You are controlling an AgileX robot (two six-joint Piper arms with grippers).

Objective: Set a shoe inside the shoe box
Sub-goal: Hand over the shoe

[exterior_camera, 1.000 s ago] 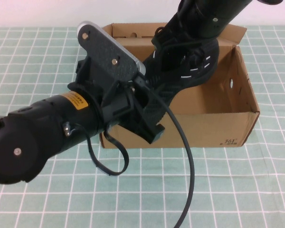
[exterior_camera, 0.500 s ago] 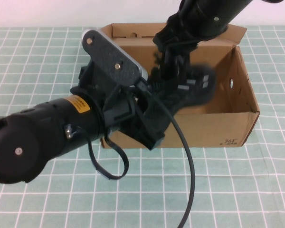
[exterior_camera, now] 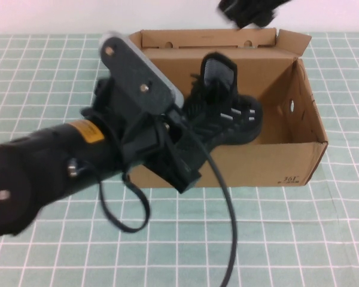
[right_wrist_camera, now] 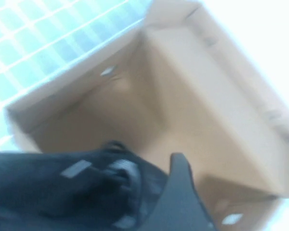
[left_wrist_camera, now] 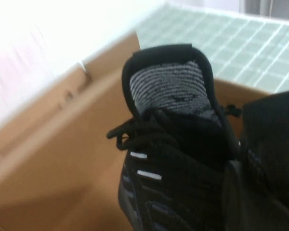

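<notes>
The black knit shoe (exterior_camera: pixel 224 116) is held tilted above the open brown shoe box (exterior_camera: pixel 260 162), with its tongue up and its toe toward the right wall. My left gripper (exterior_camera: pixel 180 160) is at the shoe's heel over the box's front left and looks shut on it. The heel is hidden behind the wrist. In the left wrist view the shoe (left_wrist_camera: pixel 173 159) fills the lower middle of the picture, with a dark finger (left_wrist_camera: pixel 241 192) against it. My right gripper (exterior_camera: pixel 249 11) is raised above the back lid, open and empty. Its finger (right_wrist_camera: pixel 179 192) shows above the shoe (right_wrist_camera: pixel 72 183).
The box lid (exterior_camera: pixel 209 39) stands open at the back, and the right wall has a round hole (exterior_camera: pixel 291 106). The box rests on a green checked tablecloth (exterior_camera: pixel 299 233). My left arm's cable (exterior_camera: pixel 230 227) hangs in front of the box.
The right gripper has let go of the shoe and risen up and back. The shoe has dropped lower over the box. The left arm has shifted slightly left.
</notes>
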